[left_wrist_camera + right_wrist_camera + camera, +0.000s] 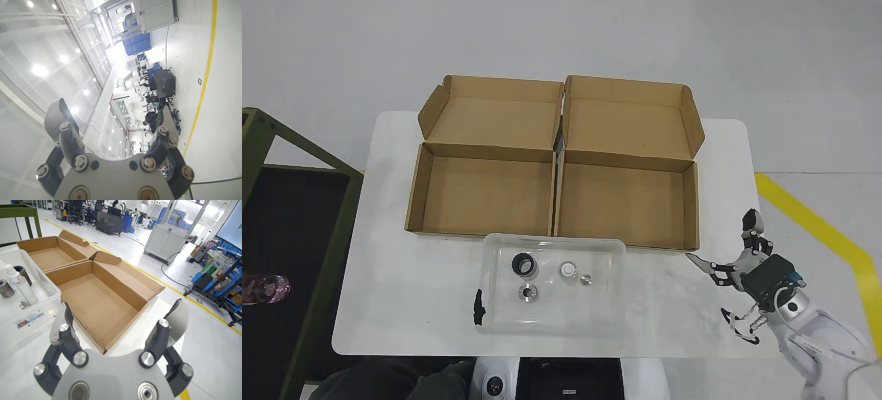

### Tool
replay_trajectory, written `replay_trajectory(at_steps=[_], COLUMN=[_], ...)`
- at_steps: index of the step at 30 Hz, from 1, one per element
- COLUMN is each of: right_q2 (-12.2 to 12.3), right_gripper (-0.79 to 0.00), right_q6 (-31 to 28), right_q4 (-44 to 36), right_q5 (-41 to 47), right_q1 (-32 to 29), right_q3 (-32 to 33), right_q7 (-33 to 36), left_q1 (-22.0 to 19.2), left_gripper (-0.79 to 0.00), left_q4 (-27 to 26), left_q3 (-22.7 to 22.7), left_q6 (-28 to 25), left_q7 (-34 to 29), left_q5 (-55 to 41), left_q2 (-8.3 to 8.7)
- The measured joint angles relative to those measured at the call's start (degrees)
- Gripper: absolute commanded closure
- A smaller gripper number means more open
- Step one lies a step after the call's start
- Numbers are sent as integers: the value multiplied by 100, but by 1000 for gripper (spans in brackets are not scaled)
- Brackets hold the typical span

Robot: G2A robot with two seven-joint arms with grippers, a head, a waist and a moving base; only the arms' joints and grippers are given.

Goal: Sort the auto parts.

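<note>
Four small items wait in a clear plastic bin [552,238] at the front of a white table [392,260]: a black cylinder [525,265], a steel cylinder [529,294], an upright spray bottle [569,269] and a small metal fitting [585,279] too small to identify. From the right wrist, the bottle hides part of the black cylinder. Just behind the bin, two open boxes stand side by side, the left cardboard box [482,195] and the right cardboard box [627,205], flaps folded back. The right gripper [707,285] hangs over the table's front right corner, jaws spread wide with nothing between them. The left gripper [111,106], likewise parted and holding nothing, points roughly level across the hall; its place over the table cannot be told. A small dark object [478,308] beside the bin's left wall is hard to make out.
</note>
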Motion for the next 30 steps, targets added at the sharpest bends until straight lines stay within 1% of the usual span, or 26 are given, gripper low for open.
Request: replay_trajectory(at_steps=[3, 9, 13, 19, 22, 25, 30], right_q2=[23, 93, 143, 176, 179, 175, 171], right_gripper=[-785, -785, -785, -785, -785, -785, -785], right_q6=[-189, -938, -1517, -1950, -2029, -1980, -1983], right_q4=[-76, -271, -480, -718, -692, -664, -623], right_q5=[-83, -114, 13, 298, 466, 559, 695], right_q1=[63, 276, 499, 916, 1192, 1450, 1717], right_q3=[-107, -311, -507, -999, -1344, -1664, -2139], right_q7=[137, 490, 918, 1599, 1920, 2293, 2729], left_q1=[0, 0, 0, 0, 0, 0, 0], left_gripper=[-785, -785, -785, -785, -785, -785, -785], left_q4=[0, 0, 0, 0, 0, 0, 0], left_q3=[0, 0, 0, 0, 0, 0, 0], left_q6=[0, 0, 0, 0, 0, 0, 0], left_q7=[0, 0, 0, 0, 0, 0, 0], left_q5=[0, 0, 0, 0, 0, 0, 0], left_q2=[0, 0, 0, 0, 0, 0, 0])
